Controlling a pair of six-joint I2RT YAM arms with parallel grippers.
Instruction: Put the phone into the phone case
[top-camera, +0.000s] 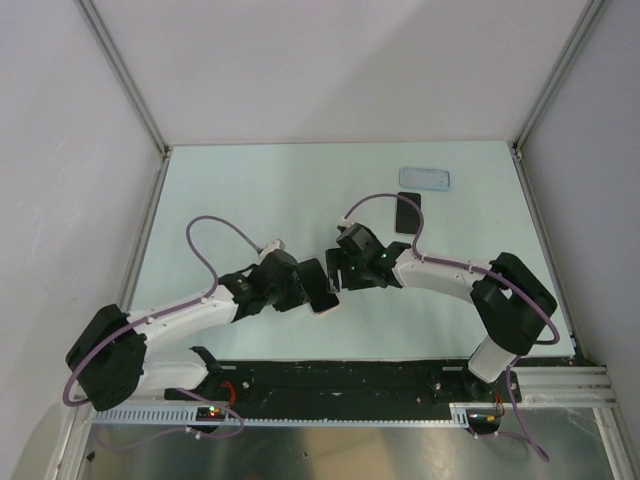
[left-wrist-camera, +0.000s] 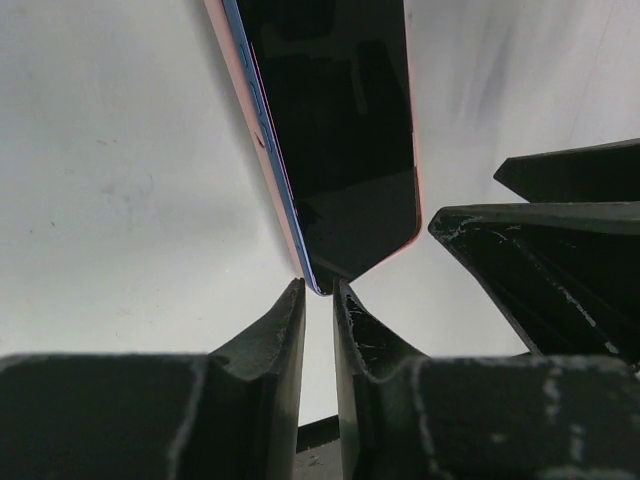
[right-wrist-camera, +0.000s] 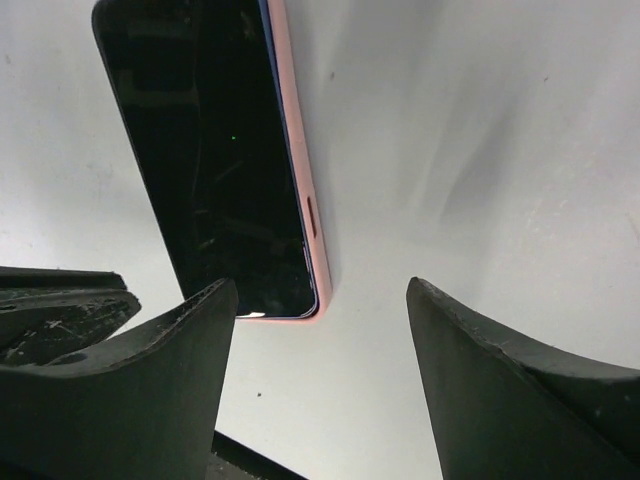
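Observation:
The black phone (top-camera: 407, 213) lies flat on the table at the back right. The light-blue phone case (top-camera: 424, 179) lies just behind it. Neither shows in the wrist views. My left gripper (top-camera: 316, 290) (left-wrist-camera: 320, 290) is nearly shut and empty, just over the near corner of a pink-rimmed slab (top-camera: 325, 302) (left-wrist-camera: 340, 150), which lies flat on the table. My right gripper (top-camera: 338, 268) (right-wrist-camera: 320, 295) is open and empty just beside the slab (right-wrist-camera: 215, 160), whose near corner sits by my left finger (right-wrist-camera: 170, 340).
White walls with metal posts (top-camera: 125, 75) enclose the pale table (top-camera: 230, 190). A black strip (top-camera: 340, 375) runs along the near edge by the arm bases. Purple cables (top-camera: 205, 250) loop over both arms.

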